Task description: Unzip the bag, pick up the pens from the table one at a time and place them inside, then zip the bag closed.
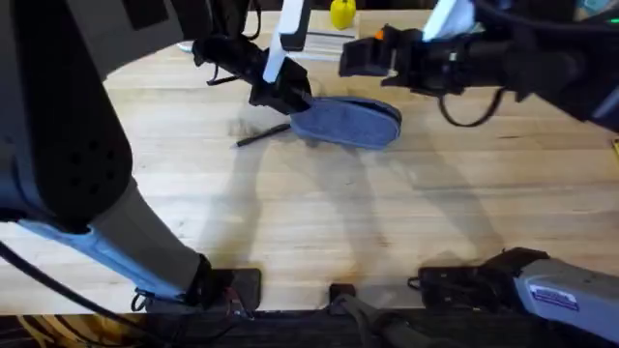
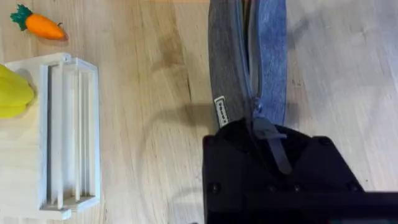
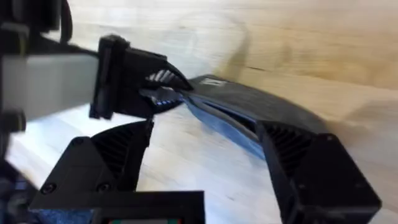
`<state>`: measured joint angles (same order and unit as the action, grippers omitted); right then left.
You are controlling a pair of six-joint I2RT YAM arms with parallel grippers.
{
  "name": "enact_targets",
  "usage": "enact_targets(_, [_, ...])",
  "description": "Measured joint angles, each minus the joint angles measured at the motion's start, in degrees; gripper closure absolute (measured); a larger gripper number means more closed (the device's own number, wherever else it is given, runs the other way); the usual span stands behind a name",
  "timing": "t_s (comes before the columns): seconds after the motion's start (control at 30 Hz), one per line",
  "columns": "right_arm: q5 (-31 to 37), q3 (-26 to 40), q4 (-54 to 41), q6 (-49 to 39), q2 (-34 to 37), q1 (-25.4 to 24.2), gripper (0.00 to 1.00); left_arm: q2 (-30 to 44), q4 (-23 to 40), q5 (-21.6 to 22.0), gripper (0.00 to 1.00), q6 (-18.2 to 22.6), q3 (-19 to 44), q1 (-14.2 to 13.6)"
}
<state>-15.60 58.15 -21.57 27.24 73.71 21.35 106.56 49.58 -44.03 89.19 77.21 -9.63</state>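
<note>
1. 1 bag, blue-grey, lies on the table in the far middle, long axis running left-right, zipper along its length.
2. 1 pen is countable: a thin black stick on the table just left of the bag's left end, partly under the left gripper; any others cannot be made out.
3. 1 gripper is at the bag. The left gripper sits on the bag's left end; in its wrist view the grey pull tab lies across the black gripper body, and the fingers are together.
4. The right gripper has its 2 black fingers set well apart, in the air above the bag; 1 finger overlaps the bag's right end in the wrist view, not touching it.
5. 1 white slotted rack, 1 toy carrot and 1 yellow object, cut off at the frame edge, sit beyond the bag on the far side.
6. Hidden: the bag's left tip is under the left gripper; how far the zipper is open is hard to judge.
</note>
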Motion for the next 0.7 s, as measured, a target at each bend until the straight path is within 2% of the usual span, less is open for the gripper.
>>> enact_targets(0.13, [0.62,0.04,-4.48,-7.63,-4.36,-1.25,0.007,0.00,0.07,0.00,0.948,0.00,0.00,0.00])
enact_targets(0.17, [0.73,0.08,-5.25,-8.93,-4.96,-1.25,0.007,-0.02,0.06,-0.01,0.903,0.23,0.00,0.00])
enact_targets(0.2, [0.79,0.09,-5.90,-10.06,-5.48,-1.25,0.007,-0.02,-0.02,-0.18,0.791,0.21,-0.02,0.00])
enact_targets(0.3, [0.81,0.09,-7.05,-12.36,-5.98,-1.25,0.007,0.00,-0.03,-0.45,0.323,0.22,-0.01,-0.13])
enact_targets(0.37, [0.81,0.09,-7.18,-13.21,-5.96,-1.25,0.007,-0.02,0.00,-0.68,0.053,0.02,0.00,-0.22])
enact_targets(0.43, [0.69,0.09,-7.18,-13.76,-5.96,-1.25,0.007,-0.02,0.08,-0.85,0.011,0.02,0.00,-0.23])
enact_targets(0.7, [-3.72,0.09,-7.35,-20.57,-5.96,-1.25,0.007,-0.02,-0.96,-0.72,0.008,0.04,0.00,-0.07])
